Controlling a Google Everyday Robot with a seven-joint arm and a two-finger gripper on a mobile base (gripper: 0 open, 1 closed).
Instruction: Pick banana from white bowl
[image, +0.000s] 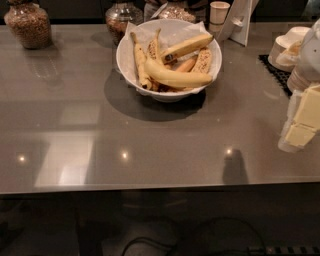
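Note:
The white bowl (125, 62), lined with crumpled white paper, stands at the back middle of the grey counter. The banana (176, 78), plump, curved and pale yellow, lies across the front of the bowl on top of the others. A straighter banana with a dark end mark (187, 46) lies behind it. Thin brown-speckled bananas (139, 61) lie beside them. My gripper (303, 125), white with pale yellow pads, hangs at the right edge of the view. It is well to the right of the bowl, nearer the front, and holds nothing that I can see.
Glass jars of grain stand at the back left (28, 23) and behind the bowl (121, 17). A paper cup (218, 11) and a white stand (241, 22) are at the back right. Stacked small white bowls (288, 46) sit on a black mat (274, 70). The counter's front edge (150, 189) runs across the view.

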